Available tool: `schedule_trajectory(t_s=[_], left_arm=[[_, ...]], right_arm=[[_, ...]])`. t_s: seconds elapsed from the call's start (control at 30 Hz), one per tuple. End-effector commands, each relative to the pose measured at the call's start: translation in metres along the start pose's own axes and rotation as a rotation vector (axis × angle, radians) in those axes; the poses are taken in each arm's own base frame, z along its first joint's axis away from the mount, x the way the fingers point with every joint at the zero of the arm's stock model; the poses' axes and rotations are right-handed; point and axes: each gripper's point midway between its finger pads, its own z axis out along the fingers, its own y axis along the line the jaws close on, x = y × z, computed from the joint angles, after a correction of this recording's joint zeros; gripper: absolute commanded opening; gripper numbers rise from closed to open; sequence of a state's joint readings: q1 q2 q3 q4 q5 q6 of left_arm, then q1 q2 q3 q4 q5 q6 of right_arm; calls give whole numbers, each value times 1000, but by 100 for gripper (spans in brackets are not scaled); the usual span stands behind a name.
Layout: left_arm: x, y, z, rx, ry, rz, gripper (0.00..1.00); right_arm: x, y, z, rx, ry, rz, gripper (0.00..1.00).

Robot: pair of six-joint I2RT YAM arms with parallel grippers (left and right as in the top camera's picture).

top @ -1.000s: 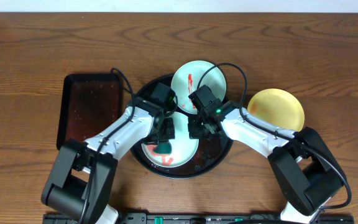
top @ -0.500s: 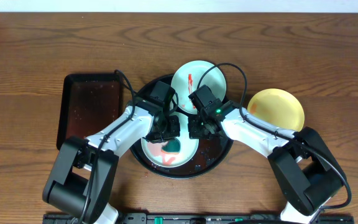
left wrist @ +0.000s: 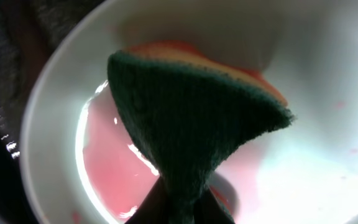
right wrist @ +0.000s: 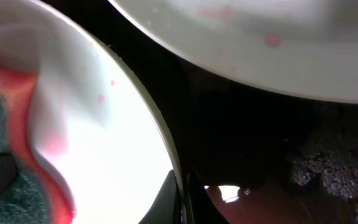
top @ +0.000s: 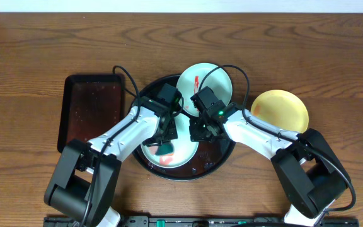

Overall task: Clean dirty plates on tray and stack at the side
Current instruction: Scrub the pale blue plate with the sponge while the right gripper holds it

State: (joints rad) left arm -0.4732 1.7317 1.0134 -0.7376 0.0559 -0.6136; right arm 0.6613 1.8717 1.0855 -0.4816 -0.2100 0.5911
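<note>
left gripper (left wrist: 180, 208) clenches green sponge (left wrist: 191, 118) | right gripper (right wrist: 180, 196) pinches mint plate (right wrist: 117, 143) rim — wrist views only

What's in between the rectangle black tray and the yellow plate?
Overhead view: the round black tray sits between them, holding a red-streaked mint plate and a second mint plate under a sponge.

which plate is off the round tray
The yellow plate, on the table right of the round black tray. The near mint plate, under the sponge, and the far mint plate are both on the tray.
</note>
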Motion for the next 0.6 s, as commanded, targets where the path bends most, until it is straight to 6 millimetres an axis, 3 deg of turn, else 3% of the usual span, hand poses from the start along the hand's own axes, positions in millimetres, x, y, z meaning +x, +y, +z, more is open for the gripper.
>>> schedule_trajectory(t_s=[0.0,0.1,0.2,0.4,0.57], left_arm=[[6,0,5,12,65,33,7],[20,-36,-1,222,149,156,8],[27,-55,-8,342,183,208,8],[11,-56,-5,321,105,215,8],[-17,-29,3,142,-30,175,7]], right_arm=[[-3,-7,5,32,-4,14,1],[-3,-7,5,32,-4,14,1],[-3,-7,5,32,-4,14,1],[-3,-8,5,32,-4,14,1],[-3,-8,5,32,-3,14,1]])
